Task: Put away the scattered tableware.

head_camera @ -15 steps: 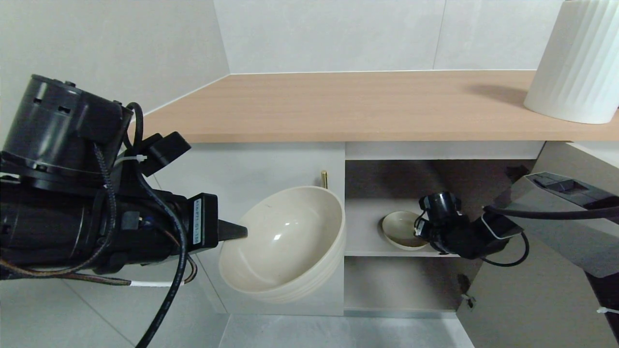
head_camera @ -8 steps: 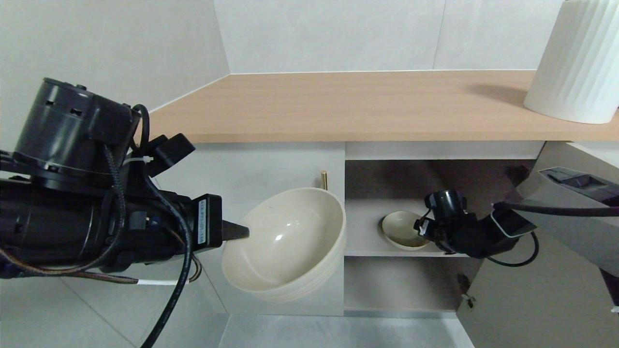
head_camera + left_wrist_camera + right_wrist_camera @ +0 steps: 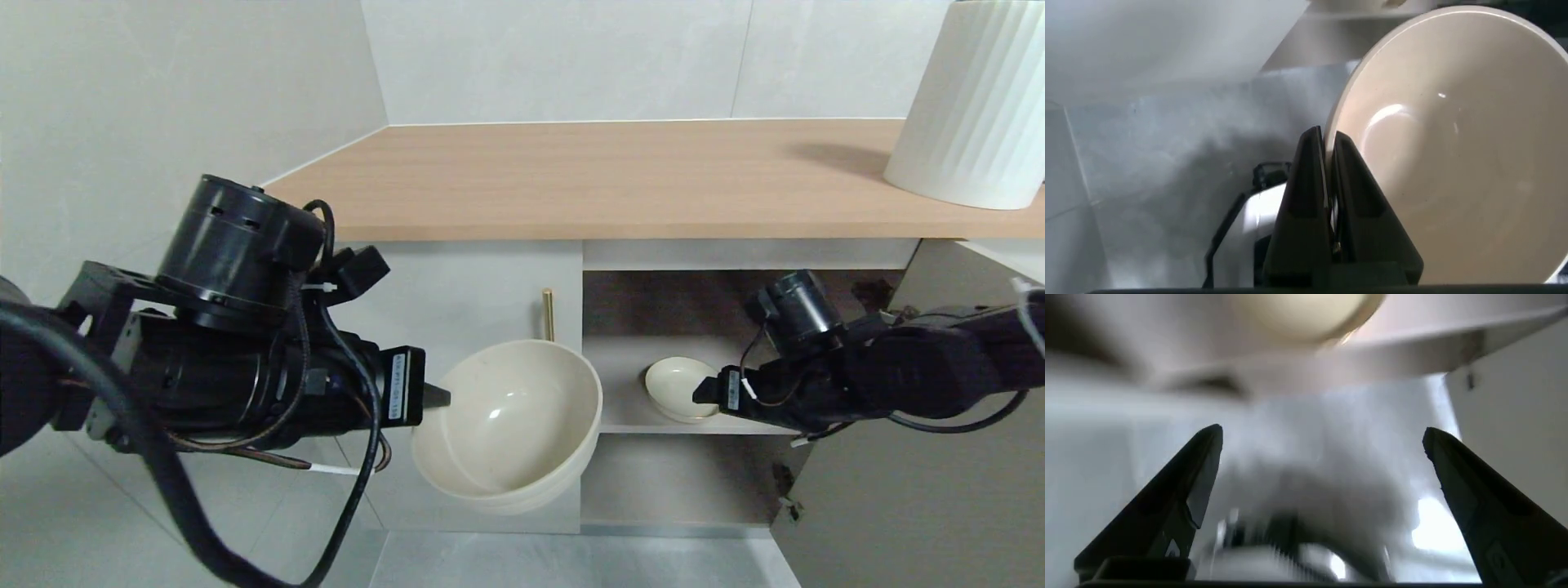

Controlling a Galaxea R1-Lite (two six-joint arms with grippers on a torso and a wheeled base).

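- Nearest, the left claw (image 3: 437, 398) is clenched on the rim of the large cream round bowl (image 3: 510, 429). It holds the bowl in the air, tilted with its hollow facing up and outward, in front of the closed white cabinet door (image 3: 457, 286) and just left of the open compartment.
- The step in hand looks to be bringing this bowl and the open right claw together, to hand the bowl over to that claw. To do it well, the bowl should clear the brass handle (image 3: 548, 314) and the door's edge, then be held by the right claw before the left grip is let go, since a thin rim pinch may let it swing.
- Farther in, the right claw (image 3: 704, 392) is spread wide and grasps nothing. It sits just beside the small cream shallow bowl (image 3: 676, 384), which rests on the shelf. It is best drawn out of the opening to take the large bowl.
- Farthest, the light wooden table (image 3: 612, 175) tops the cabinet, with a white ribbed cylindrical vessel (image 3: 971, 106) at its right end.
- The left wrist view makes plain what the head view leaves unclear: two fingers (image 3: 1315, 175) pressed together with the rim between them.
- The right wrist view shows the gap between its spread fingers (image 3: 1200, 469), with the small bowl (image 3: 1298, 314) beyond them. In the head view that claw's body hides this gap.
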